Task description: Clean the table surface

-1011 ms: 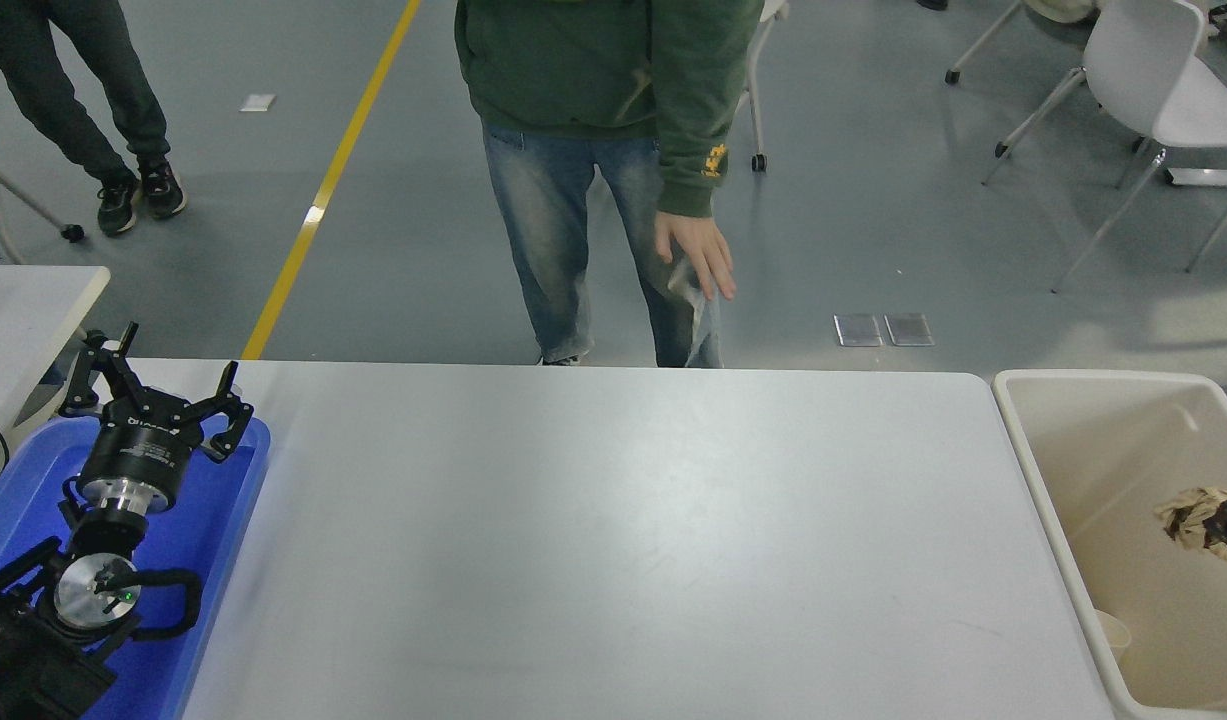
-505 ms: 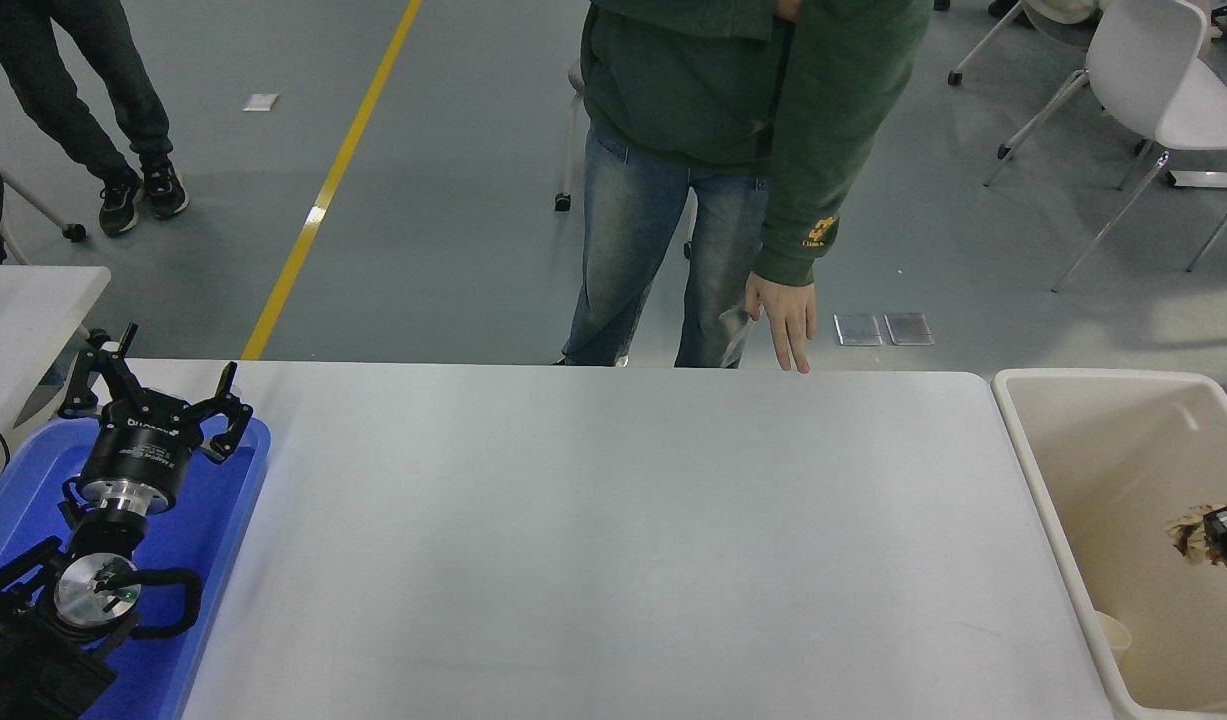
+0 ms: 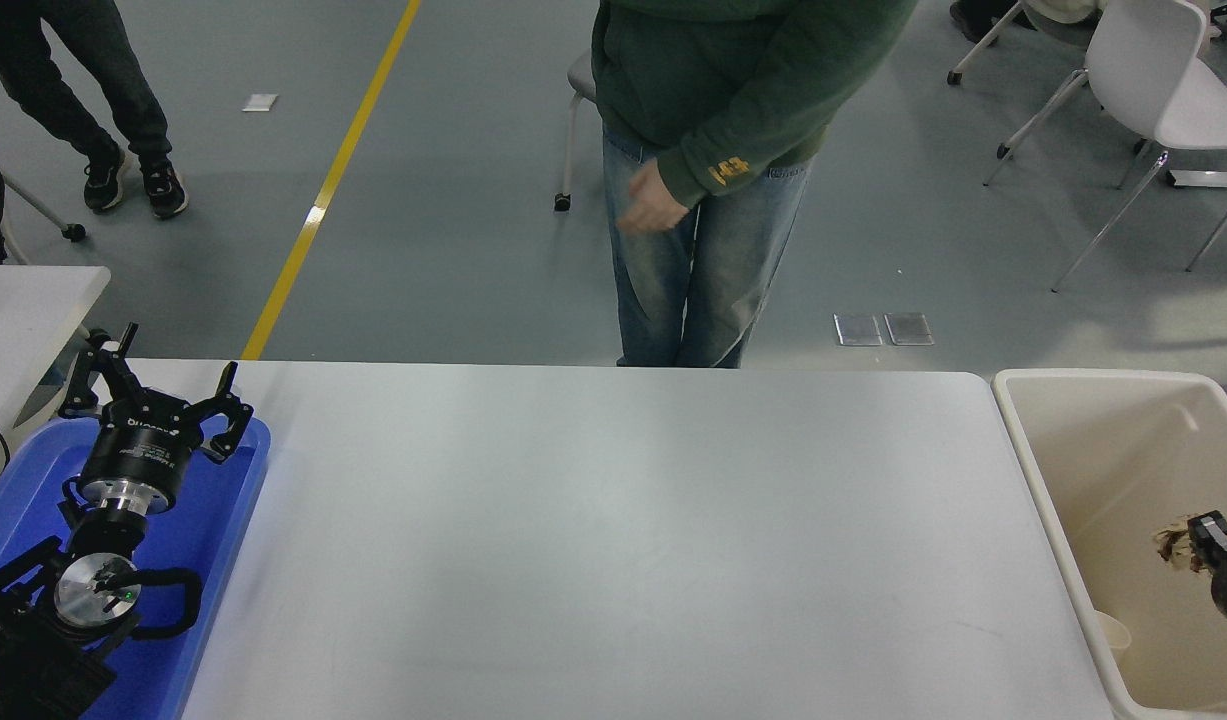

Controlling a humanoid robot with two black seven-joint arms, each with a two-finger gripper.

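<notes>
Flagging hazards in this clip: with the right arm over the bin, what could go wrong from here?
1. The right end effector holds a crumpled tan scrap over the beige plastic bin; it may cling instead of dropping.
2. A person in a green hoodie stands at the white matte tabletop's far edge, within possible reach of a swinging arm.

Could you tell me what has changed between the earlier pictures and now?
The right gripper, over the beige bin at the right edge, has moved lower and slightly left; the crumpled brownish wad at its tip shows less. The person in the green top shifted right, lowered a hand to the table's far edge, then raised it. The left gripper stays parked, fingers spread, over the blue tray; the table surface is unchanged.
</notes>
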